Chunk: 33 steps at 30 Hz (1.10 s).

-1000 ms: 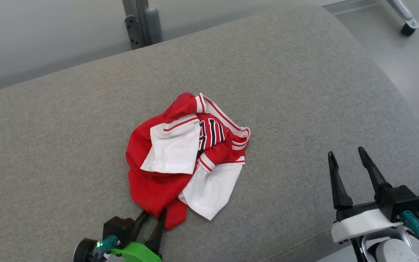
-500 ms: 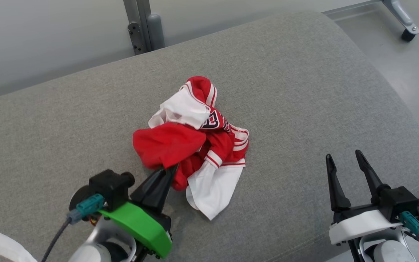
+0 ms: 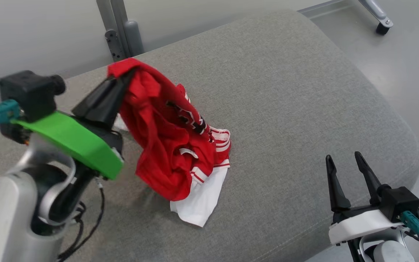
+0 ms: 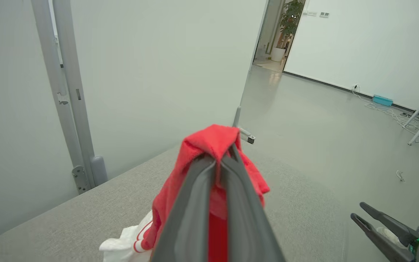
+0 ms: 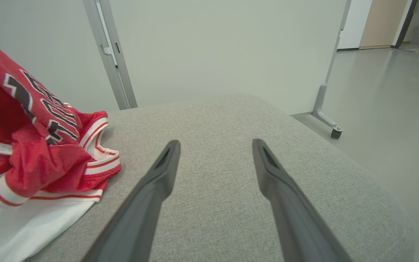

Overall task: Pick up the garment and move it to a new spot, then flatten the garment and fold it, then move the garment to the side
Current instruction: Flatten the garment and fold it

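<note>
Grey upholstered cushion point(image 3: 286, 91) carries everything. The red and white jersey point(image 3: 166, 145) hangs slanting from the left gripper point(image 3: 121, 75), which is closed tight on its red edge; its white hem touches the cushion. The right gripper point(image 3: 342, 155), spread and empty, stands well apart on the jersey's right. The black lettering is not readable

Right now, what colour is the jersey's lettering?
Black, outlined in white, on the red jersey; clearest in the right wrist view.
</note>
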Tool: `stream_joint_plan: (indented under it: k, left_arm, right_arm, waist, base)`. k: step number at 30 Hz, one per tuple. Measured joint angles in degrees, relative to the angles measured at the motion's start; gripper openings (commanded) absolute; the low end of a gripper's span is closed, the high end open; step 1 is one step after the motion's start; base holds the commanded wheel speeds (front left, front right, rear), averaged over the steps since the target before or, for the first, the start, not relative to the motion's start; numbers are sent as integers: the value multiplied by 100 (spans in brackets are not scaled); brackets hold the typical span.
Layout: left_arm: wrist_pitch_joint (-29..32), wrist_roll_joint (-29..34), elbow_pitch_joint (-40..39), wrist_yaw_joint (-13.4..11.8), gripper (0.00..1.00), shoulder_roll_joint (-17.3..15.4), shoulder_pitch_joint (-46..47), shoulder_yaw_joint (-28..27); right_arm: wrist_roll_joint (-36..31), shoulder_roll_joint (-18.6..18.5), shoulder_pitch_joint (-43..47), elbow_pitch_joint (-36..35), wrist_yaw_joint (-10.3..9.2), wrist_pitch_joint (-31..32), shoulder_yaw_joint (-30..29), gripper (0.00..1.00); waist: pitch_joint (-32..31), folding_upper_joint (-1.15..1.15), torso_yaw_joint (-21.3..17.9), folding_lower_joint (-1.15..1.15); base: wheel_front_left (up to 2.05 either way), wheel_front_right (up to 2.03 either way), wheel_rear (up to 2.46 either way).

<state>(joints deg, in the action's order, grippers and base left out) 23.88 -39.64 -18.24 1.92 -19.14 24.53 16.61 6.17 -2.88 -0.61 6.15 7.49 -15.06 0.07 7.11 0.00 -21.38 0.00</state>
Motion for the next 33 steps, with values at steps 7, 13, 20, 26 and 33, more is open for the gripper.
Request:
stream_joint_plan:
  k: [7, 13, 20, 26, 33]
  left_arm:
    - [899, -1123, 1137, -250, 0, -691, -115, -1058]
    - [586, -1168, 2726, 1, 0, -1147, -309, -1540]
    - [-453, -902, 3731, 236, 100, -988, -307, -1602]
    - [-1426, -268, 3488, -24, 100, -1224, -734, -1770]
    - [-1605, -1, 1661, -421, 100, -806, -2189, -1467]
  right_arm:
    - [97, -1, 15, 0, 0, 0, -5, 100]
    - [176, 0, -67, 51, 0, 0, 142, 100]
    - [110, -1, -128, 36, 0, 0, 94, 100]
    - [-16, 2, -108, 49, 0, 0, 19, 100]
    - [-142, 3, 4, 64, 0, 0, 47, 100]
  waist:
    - [107, 0, -102, 0]
    - [308, 0, -101, 0]
    - [488, 0, 36, 0]
    - [420, 0, 232, 0]
    - [198, 0, 483, 0]
  base:
    - [0, 0, 0]
    - [0, 0, 0]
    - [0, 0, 0]
    - [0, 0, 0]
    - [0, 0, 0]
